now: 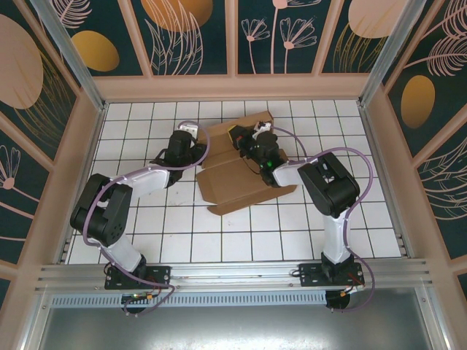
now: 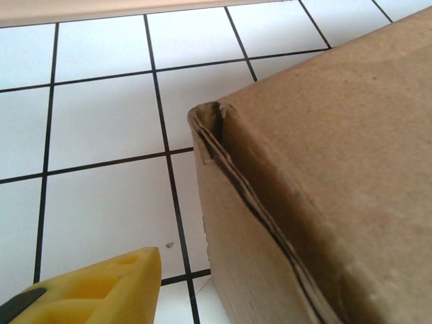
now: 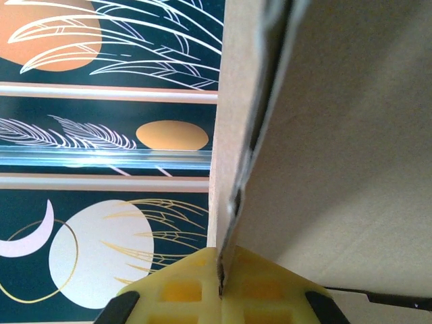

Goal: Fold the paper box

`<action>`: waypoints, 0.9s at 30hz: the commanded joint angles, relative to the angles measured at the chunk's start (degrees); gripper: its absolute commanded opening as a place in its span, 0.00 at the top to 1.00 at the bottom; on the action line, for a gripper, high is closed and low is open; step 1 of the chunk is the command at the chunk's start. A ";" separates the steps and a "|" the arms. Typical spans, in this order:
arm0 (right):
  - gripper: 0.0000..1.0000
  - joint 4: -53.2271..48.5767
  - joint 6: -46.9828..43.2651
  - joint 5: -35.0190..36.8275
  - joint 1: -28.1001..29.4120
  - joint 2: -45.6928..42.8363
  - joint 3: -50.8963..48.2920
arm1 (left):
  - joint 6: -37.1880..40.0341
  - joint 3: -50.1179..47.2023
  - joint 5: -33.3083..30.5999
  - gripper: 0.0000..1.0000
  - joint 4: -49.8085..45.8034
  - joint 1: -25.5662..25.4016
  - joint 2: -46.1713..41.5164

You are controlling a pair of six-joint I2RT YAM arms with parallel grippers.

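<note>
Pinching an upright cardboard wall toward 12 o'clock, the right gripper [image 3: 220, 280] clamps the paper box [image 1: 244, 188]; the left gripper [image 1: 193, 138] waits near 10 o'clock, open, though I cannot tell how far.

A white tiled floor [image 1: 146, 219] with dark grout lines filled the enclosure. Dark teal wall panels [image 1: 197, 36] bore orange discs and pale leaf outlines, framed by tan borders and aluminium posts [image 1: 69, 51].

We bend our left arm [image 1: 109, 211] sharply at the elbow and reach forward and inward. Of the left fingers [image 2: 101, 287], one yellow tip shows, apart from the paper box [image 2: 324, 169]. Our right arm [image 1: 328, 189] folds back leftward, with the right fingers [image 3: 175, 290] pinched together on the box's edge.
</note>
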 commanded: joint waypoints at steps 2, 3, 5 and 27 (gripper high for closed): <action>1.00 -5.65 -2.67 0.73 1.47 -2.50 -0.66 | -1.70 2.68 -9.07 0.55 -5.09 1.16 3.09; 1.00 -6.80 -2.96 1.52 1.78 -3.01 -0.74 | -2.26 3.92 -10.66 0.56 -6.26 1.16 3.73; 1.00 -9.20 -3.79 3.36 2.23 -4.20 -0.74 | -3.56 5.63 -13.40 0.58 -8.52 1.15 4.80; 1.00 -24.62 -0.47 16.22 8.05 -9.16 1.89 | -7.21 10.97 -29.07 1.00 -13.68 0.50 7.65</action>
